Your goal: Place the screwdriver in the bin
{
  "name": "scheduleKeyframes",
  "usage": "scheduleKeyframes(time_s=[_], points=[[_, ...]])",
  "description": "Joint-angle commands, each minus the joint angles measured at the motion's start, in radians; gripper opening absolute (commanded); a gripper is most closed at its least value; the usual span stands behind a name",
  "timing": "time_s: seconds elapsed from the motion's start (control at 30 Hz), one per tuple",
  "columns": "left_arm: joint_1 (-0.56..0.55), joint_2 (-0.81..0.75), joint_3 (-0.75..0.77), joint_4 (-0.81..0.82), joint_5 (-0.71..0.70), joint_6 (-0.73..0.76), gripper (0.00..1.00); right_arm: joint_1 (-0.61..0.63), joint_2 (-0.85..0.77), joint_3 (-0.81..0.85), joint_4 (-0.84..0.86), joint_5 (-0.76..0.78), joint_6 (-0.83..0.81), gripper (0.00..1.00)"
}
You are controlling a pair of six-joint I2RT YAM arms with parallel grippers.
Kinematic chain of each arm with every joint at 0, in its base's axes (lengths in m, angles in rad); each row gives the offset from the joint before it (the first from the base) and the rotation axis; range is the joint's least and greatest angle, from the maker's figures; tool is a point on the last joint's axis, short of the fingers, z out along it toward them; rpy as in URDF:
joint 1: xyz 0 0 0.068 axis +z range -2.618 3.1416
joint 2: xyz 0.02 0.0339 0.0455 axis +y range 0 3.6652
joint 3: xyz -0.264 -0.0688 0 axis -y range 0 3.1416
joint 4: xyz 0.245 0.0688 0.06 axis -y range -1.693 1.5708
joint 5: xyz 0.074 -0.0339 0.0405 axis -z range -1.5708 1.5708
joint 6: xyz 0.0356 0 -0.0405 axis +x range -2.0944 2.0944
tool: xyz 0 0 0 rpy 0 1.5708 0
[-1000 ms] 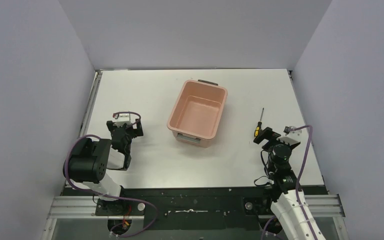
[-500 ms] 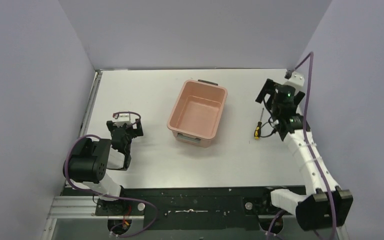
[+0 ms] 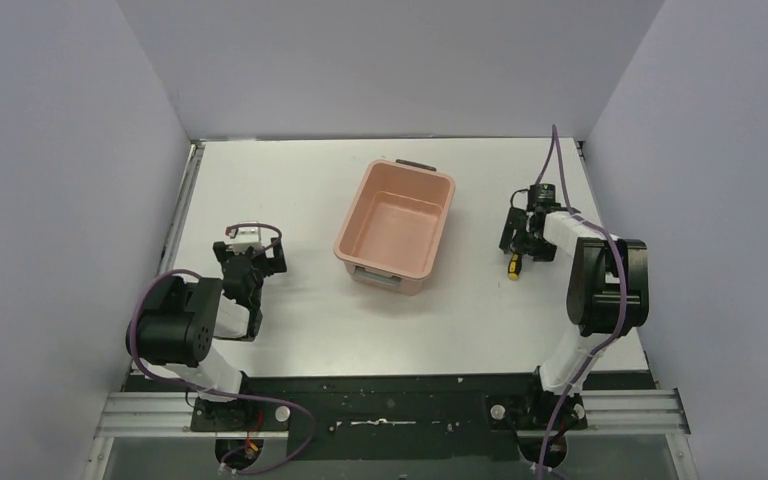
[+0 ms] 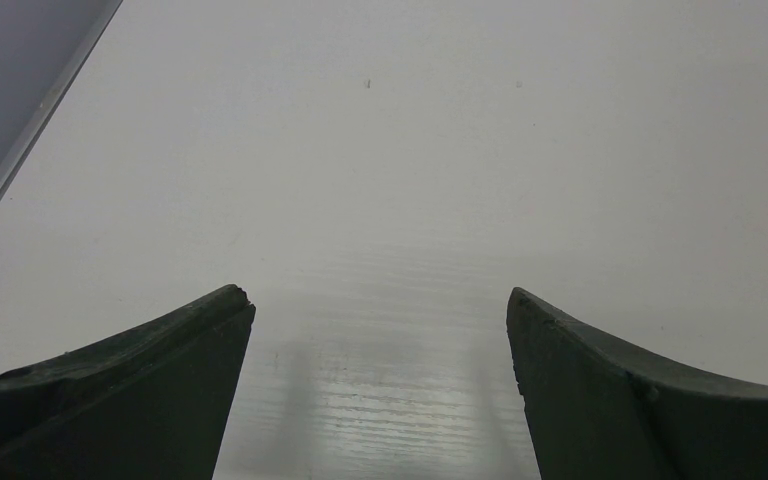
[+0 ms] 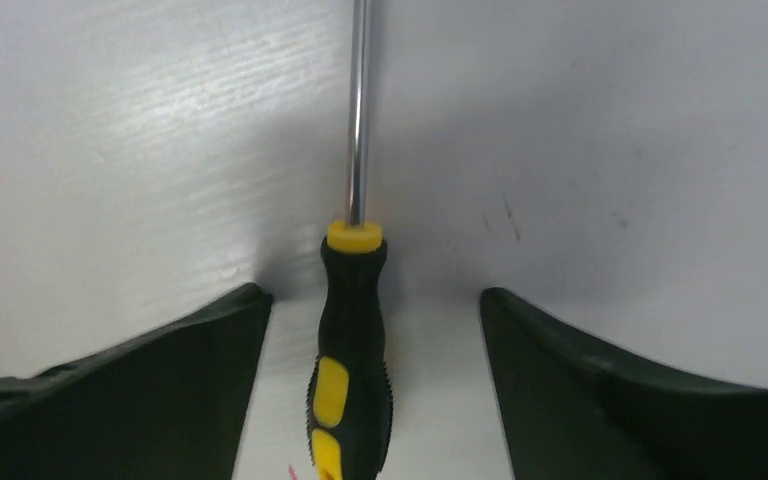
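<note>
The screwdriver (image 5: 355, 330) lies flat on the white table, yellow-and-black handle near me, thin metal shaft pointing away. In the top view only its handle end (image 3: 513, 266) shows under the right arm. My right gripper (image 5: 370, 300) is open and low over it, one finger on each side of the handle, not touching it; in the top view it sits at the right (image 3: 517, 240). The salmon-pink bin (image 3: 396, 227) stands empty in the middle of the table, left of the screwdriver. My left gripper (image 4: 380, 300) is open and empty over bare table at the left (image 3: 250, 262).
Grey walls enclose the table on the left, back and right. A metal rail (image 3: 185, 205) runs along the table's left edge. The right wall stands close behind the right arm (image 3: 600, 280).
The right arm swung up and out from near its base, then came down over the screwdriver, its open fingers now straddling the handle. The left arm, bin and screwdriver have not moved.
</note>
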Motion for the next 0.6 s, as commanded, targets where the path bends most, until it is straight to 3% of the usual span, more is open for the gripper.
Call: scheduleKeyframes(time_s=[0.0, 0.13, 0.33, 0.43, 0.57], points=[[0.006, -0.01, 0.011, 0.026, 0.009, -0.004, 0.97, -0.015, 0.059, -0.012, 0.053, -0.055, -0.045, 0.6], [0.005, -0.01, 0.01, 0.026, 0.009, -0.004, 0.97, -0.017, 0.071, 0.033, -0.007, -0.025, -0.063, 0.0], [0.006, -0.01, 0.011, 0.026, 0.009, -0.004, 0.97, 0.02, -0.146, 0.192, -0.183, -0.005, -0.038, 0.0], [0.005, -0.01, 0.011, 0.026, 0.009, -0.005, 0.97, 0.127, -0.268, 0.301, -0.235, 0.005, 0.01, 0.0], [0.005, -0.01, 0.011, 0.026, 0.009, -0.003, 0.97, 0.332, -0.385, 0.341, -0.112, 0.011, 0.065, 0.0]])
